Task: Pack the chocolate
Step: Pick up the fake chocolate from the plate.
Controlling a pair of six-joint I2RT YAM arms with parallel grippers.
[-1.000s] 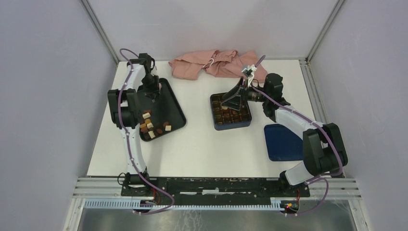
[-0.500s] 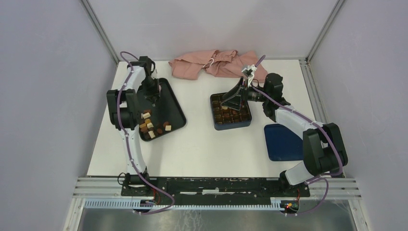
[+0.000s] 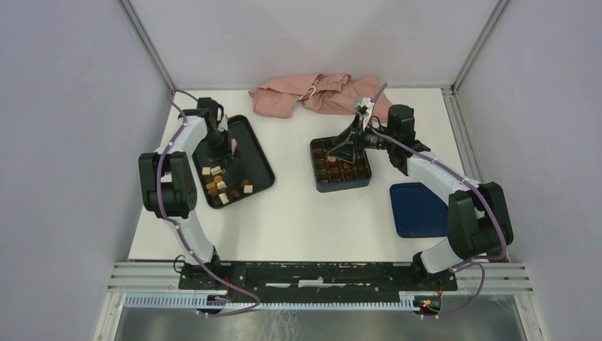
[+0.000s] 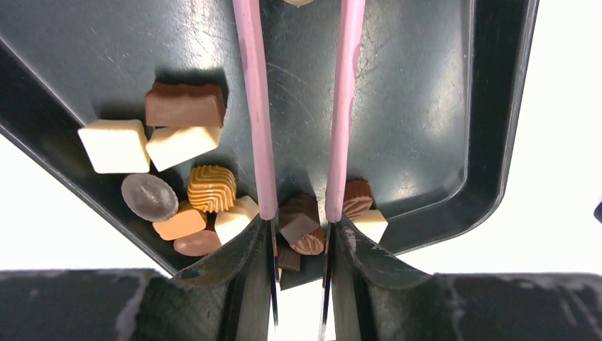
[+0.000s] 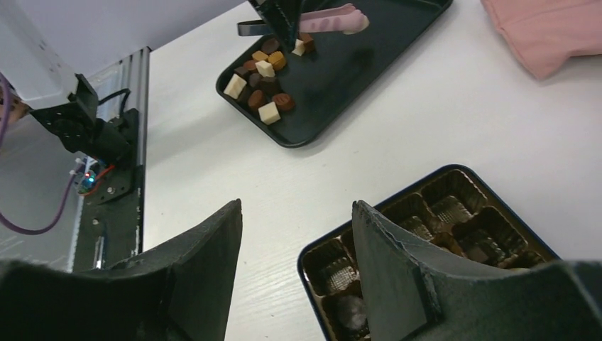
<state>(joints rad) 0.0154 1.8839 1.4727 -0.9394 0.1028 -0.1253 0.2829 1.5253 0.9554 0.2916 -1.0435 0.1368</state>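
Left end effector [image 4: 298, 21] grasps pink tongs above brown and cream chocolate pieces [image 4: 182, 105] on black tray [image 4: 426, 106]; right end effector [image 5: 297, 211] released.

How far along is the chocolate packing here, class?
Done: several cells of the box hold chocolates; its blue lid lies aside. In hand: the left gripper holds pink tongs over the black tray; the right gripper hangs open above the box. Left: about a dozen loose pieces on the tray, and empty cells to fill.
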